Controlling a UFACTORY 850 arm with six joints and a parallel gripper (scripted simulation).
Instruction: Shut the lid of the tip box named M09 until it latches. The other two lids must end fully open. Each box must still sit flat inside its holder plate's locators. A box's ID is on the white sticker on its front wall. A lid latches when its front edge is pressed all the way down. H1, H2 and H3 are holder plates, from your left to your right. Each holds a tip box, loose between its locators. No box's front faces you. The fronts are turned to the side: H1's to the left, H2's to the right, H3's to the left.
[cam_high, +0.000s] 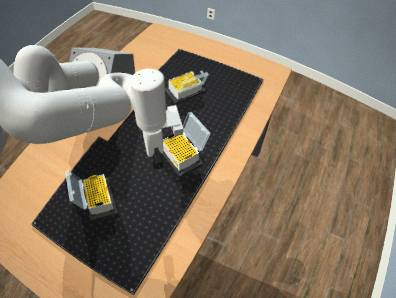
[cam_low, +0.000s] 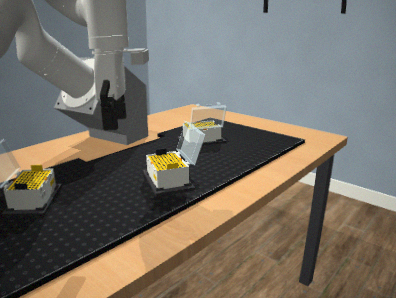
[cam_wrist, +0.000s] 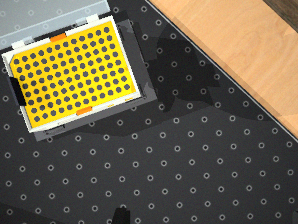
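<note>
One wood surface (cam_high: 210, 200) (cam_low: 225, 192) (cam_wrist: 250, 60) w/ black mat (cam_high: 150, 200) (cam_low: 100, 215) (cam_wrist: 200, 175) sits under the arm (cam_high: 65, 115) (cam_low: 107, 25). Tip boxes, lids up: top view has one upper ctr (cam_high: 186, 91), one mid-frame (cam_high: 182, 161), one lower L (cam_high: 101, 207); M09's among them, IDs unreadable, can't tell which. Gripper (cam_high: 158, 159) (cam_low: 112, 117) (cam_wrist: 208, 217) open, nothing held.

Three tip boxes (cam_high: 181, 152) (cam_low: 168, 170) (cam_wrist: 74, 75), three raised lids (cam_high: 197, 132) (cam_low: 191, 143) (cam_wrist: 50, 17), one arm (cam_high: 75, 112) (cam_low: 107, 30)

Top looks steeply down on arm (cam_high: 90, 112), mat (cam_high: 145, 200) and three boxes. Exterior looks lower across the table (cam_low: 220, 220), sharing those boxes. Wrist peers down, much nearer, at one open box (cam_wrist: 72, 72) and mat.
</note>
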